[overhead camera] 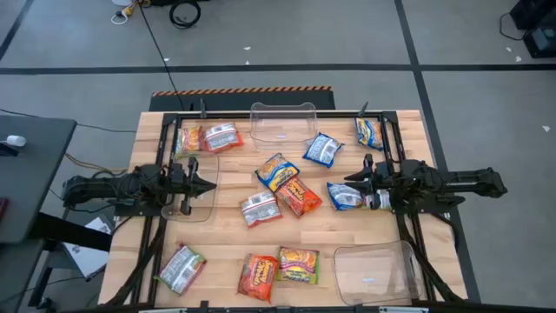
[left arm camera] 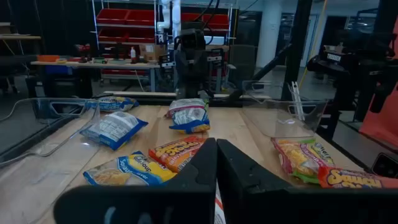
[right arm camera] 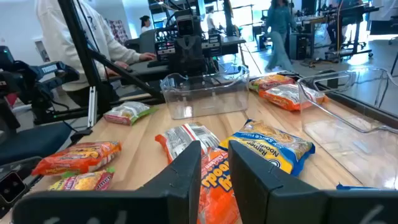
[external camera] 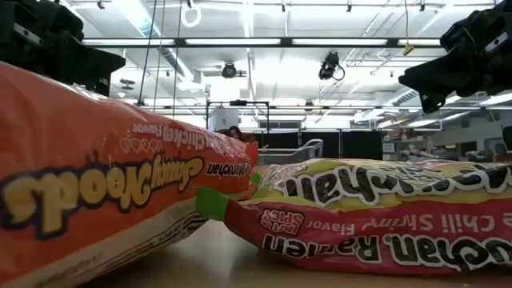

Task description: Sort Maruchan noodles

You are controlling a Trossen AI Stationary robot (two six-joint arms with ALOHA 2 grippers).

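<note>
Several Maruchan packets lie flat on the wooden table point(overhead camera: 230, 239). Orange-red ones lie at mid-table point(overhead camera: 299, 196) and at the near edge point(overhead camera: 259, 276). Blue-and-yellow ones point(overhead camera: 276, 170) point(overhead camera: 369, 132), silver-white ones point(overhead camera: 259, 208) point(overhead camera: 222, 136) and yellow-green ones point(overhead camera: 298, 263) point(overhead camera: 188, 139) are spread around them. My left gripper point(overhead camera: 208, 184) point(left arm camera: 216, 163) hovers shut over a clear tray on the left. My right gripper point(overhead camera: 349, 181) point(right arm camera: 214, 160) hovers slightly open beside a blue packet point(overhead camera: 345, 196). The low view shows both grippers point(external camera: 72, 56) point(external camera: 436, 80) raised well above the packets.
Three clear plastic trays sit on the table: at the far edge point(overhead camera: 282, 122), on the left under my left gripper point(overhead camera: 198, 207), and at the near right corner point(overhead camera: 375, 271). A dark frame runs along both table sides. People are in the room beyond point(right arm camera: 68, 37).
</note>
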